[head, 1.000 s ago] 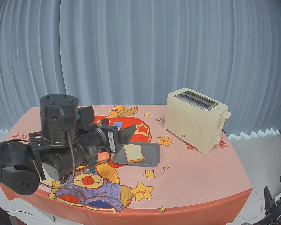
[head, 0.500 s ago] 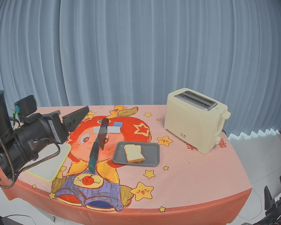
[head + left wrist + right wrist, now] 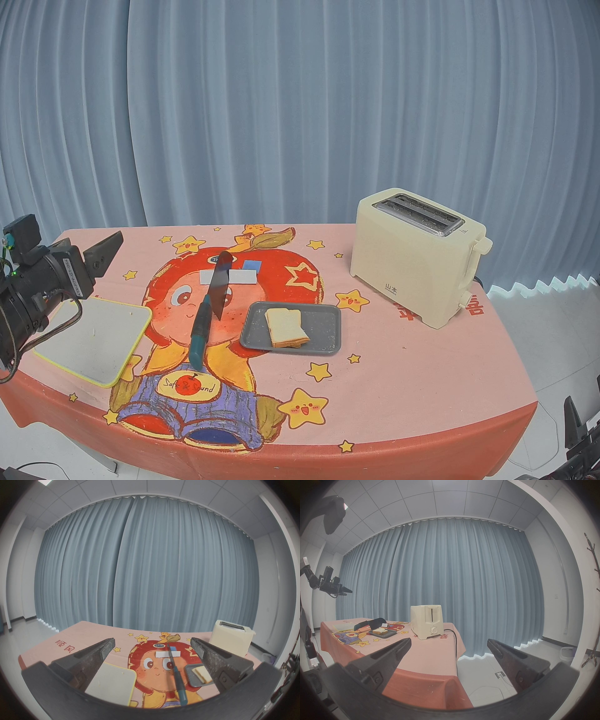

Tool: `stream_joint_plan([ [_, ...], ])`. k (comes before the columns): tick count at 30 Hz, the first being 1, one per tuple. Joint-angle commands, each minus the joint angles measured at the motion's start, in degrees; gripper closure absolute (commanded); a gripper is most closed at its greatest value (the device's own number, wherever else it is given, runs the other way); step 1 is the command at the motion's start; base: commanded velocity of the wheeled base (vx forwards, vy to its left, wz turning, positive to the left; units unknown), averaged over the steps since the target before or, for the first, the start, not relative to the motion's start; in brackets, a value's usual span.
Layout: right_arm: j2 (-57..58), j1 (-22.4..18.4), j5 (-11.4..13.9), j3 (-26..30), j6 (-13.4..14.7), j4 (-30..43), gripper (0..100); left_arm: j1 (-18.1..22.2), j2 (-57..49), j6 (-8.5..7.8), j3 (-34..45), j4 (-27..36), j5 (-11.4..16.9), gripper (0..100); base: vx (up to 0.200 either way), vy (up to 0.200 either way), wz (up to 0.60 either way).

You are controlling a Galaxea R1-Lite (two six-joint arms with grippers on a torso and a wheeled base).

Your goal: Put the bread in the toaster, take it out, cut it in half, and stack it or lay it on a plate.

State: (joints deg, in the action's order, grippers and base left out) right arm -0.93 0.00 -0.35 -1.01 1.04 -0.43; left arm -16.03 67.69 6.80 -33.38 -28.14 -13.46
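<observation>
Left end effector gapes wide, holding nothing, at the surface's 9 o'clock edge; right end effector is likewise wide and empty. Bread lies on the tray, toaster at its 2 o'clock.

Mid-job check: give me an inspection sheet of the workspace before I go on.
Surface: table under a pink cartoon cloth.
Job's things: bread stacked on grey tray, centre; knife lying left of the tray; cutting board at left edge; toaster at right rear.
Clutter: white and blue tape patches by the knife blade.
Grippers: left gripper jaws open, above the table's left edge; right gripper jaws open, off the table's right side.
Cables: toaster cord drops over the table edge.
Surroundings: blue-grey curtain behind.
</observation>
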Motion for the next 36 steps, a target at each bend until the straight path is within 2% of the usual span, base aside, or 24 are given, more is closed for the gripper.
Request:
stream_joint_plan([
  [1, 0.93, 0.00, 0.00, 1.01, 0.02, -0.01, 0, 0.56, 0.25, -1.09, 0.95, -0.08, -0.25, 0, 0.000, 0.000, 0.00],
  [3, 0.93, 0.00, 0.00, 1.01, 0.02, -0.01, 0, 0.65, 0.16, -1.70, 1.21, -0.08, -0.43, 0, 0.000, 0.000, 0.00],
  [11, 0.93, 0.00, 0.00, 1.01, 0.02, -0.01, 0, 0.21, -6.08, -1.70, 3.85, 0.19, -0.08, 0, 0.000, 0.000, 0.00],
  [17, 0.93, 0.00, 0.00, 1.01, 0.02, -0.01, 0, 0.30, -12.94, -1.70, 10.88, 0.01, -0.43, 0, 0.000, 0.000, 0.00],
  [21, 0.93, 0.00, 0.00, 1.01, 0.02, -0.01, 0, 0.12, -24.10, -2.06, 18.35, 0.89, 0.10, 0, 0.000, 0.000, 0.00],
  [22, 0.93, 0.00, 0.00, 1.01, 0.02, -0.01, 0, 0.12, -24.10, -2.06, 18.35, 0.89, 0.10, 0, 0.000, 0.000, 0.00],
  [24, 0.93, 0.00, 0.00, 1.01, 0.02, -0.01, 0, 0.47, -31.31, -2.41, 23.89, 2.47, 0.01, 0, 0.000, 0.000, 0.00],
  [28, 0.93, 0.00, 0.00, 1.01, 0.02, -0.01, 0, 0.56, -40.01, -2.23, 28.72, 6.51, -0.52, 0, 0.000, 0.000, 0.00],
  [31, 0.93, 0.00, 0.00, 1.01, 0.02, -0.01, 0, 0.47, -49.85, -2.32, 33.20, 15.22, -0.08, 0, 0.000, 0.000, 0.00],
  [32, 0.93, 0.00, 0.00, 1.01, 0.02, -0.01, 0, 0.56, -54.16, -2.76, 33.38, 23.57, 0.54, 0, 0.000, 0.000, 0.00],
  [34, 0.93, 0.00, 0.00, 1.01, 0.02, -0.01, 0, 0.30, -59.43, -1.35, 30.48, 34.11, 3.26, 0, 0.000, 0.000, 0.00],
  [36, 0.93, 0.00, 0.00, 1.01, 0.02, -0.01, 0, 0.56, -62.07, -1.27, 31.27, 30.60, 3.44, 0, 0.000, 0.000, 0.00],
])
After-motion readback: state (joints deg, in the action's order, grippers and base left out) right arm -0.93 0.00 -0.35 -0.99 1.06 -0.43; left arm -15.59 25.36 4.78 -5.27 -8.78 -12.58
